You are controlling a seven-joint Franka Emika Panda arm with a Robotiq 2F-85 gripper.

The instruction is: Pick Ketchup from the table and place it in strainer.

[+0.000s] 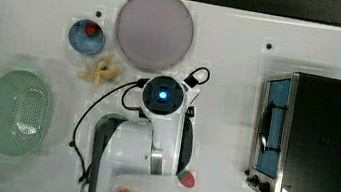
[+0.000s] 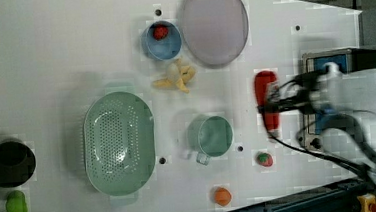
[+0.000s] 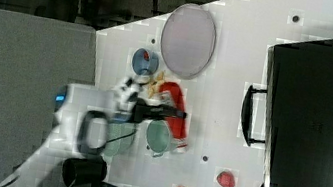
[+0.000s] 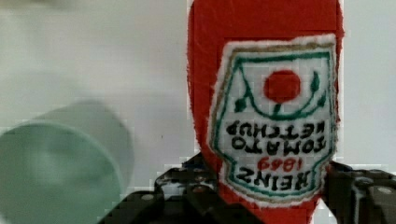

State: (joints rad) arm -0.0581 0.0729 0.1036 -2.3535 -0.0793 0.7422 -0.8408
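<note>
White bench (image 2: 47, 55) below, claw (image 4: 268, 196) clamped on the Ketchup (image 2: 267, 100) with fingers (image 4: 187, 186) at both sides of its body, beside the green cup (image 2: 210, 136), well apart from the strainer (image 2: 119, 142) at the left view's left.

Ketchup (image 4: 266, 93) label, wrist view: white shield w/ green and gold border, red tomato on green vine at centre. Text reads upside down in pic: "HEINZ" in green, "1869" in red, "TOMATO KETCHUP" in green. Oven (image 1: 323, 143): small white triangle mark at front corner, no text legible.
</note>
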